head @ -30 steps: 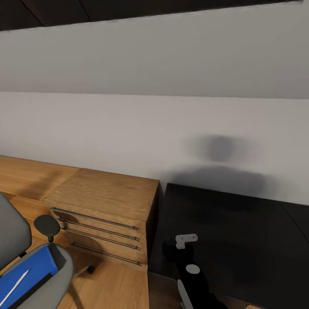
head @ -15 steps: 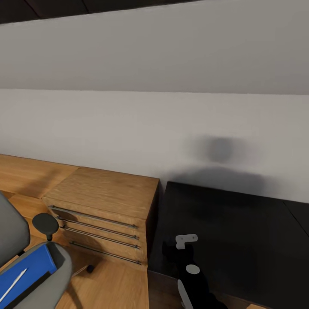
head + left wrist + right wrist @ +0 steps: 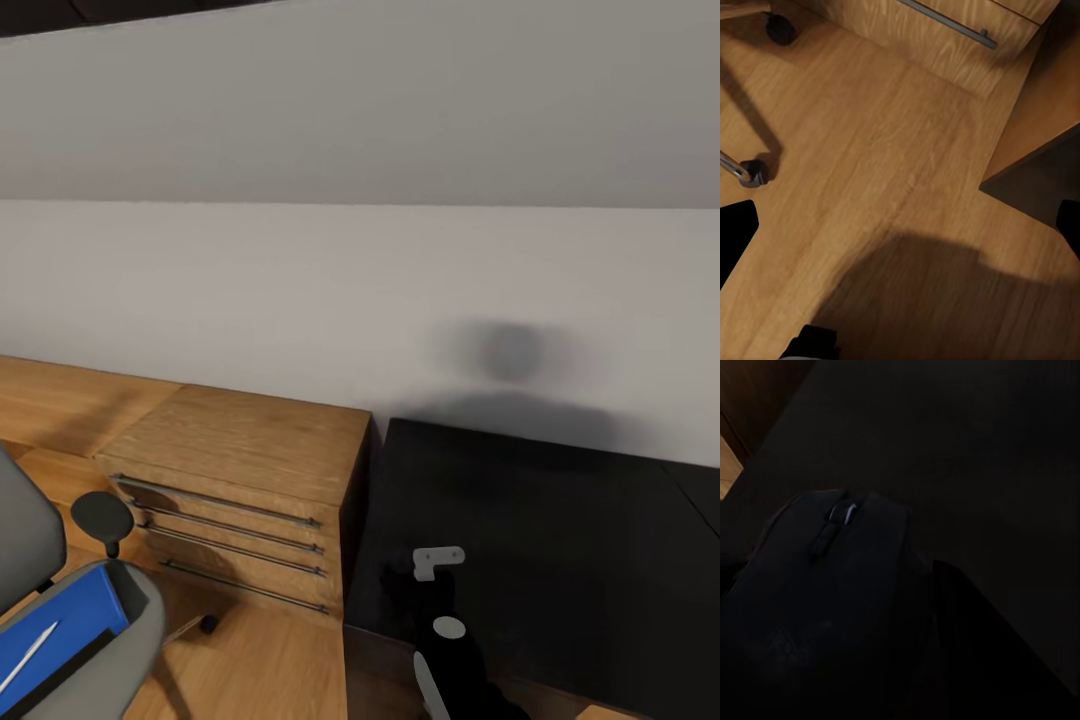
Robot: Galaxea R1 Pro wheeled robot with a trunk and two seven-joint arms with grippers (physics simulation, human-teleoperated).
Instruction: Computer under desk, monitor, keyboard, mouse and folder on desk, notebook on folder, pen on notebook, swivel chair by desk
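Mouse up close, over the desk

I am looking at the dark mouse (image 3: 832, 585) sitting against my finger (image 3: 982, 652), over the black desk (image 3: 967, 442).

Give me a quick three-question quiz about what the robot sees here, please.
1. True or false: the blue folder lies on the black desk.
2. What stands right against the desk's end in the head view? A) oak drawers B) a bed C) a fridge
3. Fill in: the right wrist view shows the dark ____ close up.

Key: 1 false, it lies on the swivel chair; 2 A; 3 mouse.
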